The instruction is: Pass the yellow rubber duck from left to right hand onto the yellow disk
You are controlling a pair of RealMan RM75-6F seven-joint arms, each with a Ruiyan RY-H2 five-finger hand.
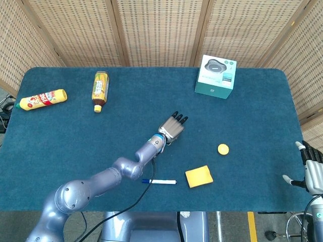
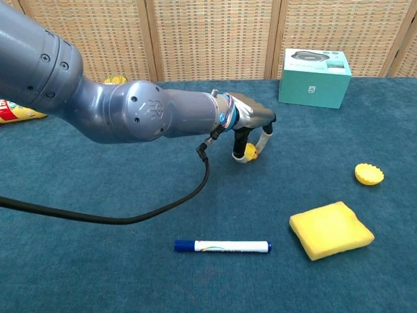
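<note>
Reaching across the table centre, the left hand (image 2: 251,127) pinches the yellow rubber duck (image 2: 249,152) between thumb and finger, holding it just above the blue table (image 1: 252,116). The yellow disk (image 1: 223,148) lies well apart to its right, near a yellow sponge (image 1: 198,176). The right hand (image 1: 313,171) sits at the table's right edge, fingers spread and holding nothing.
</note>
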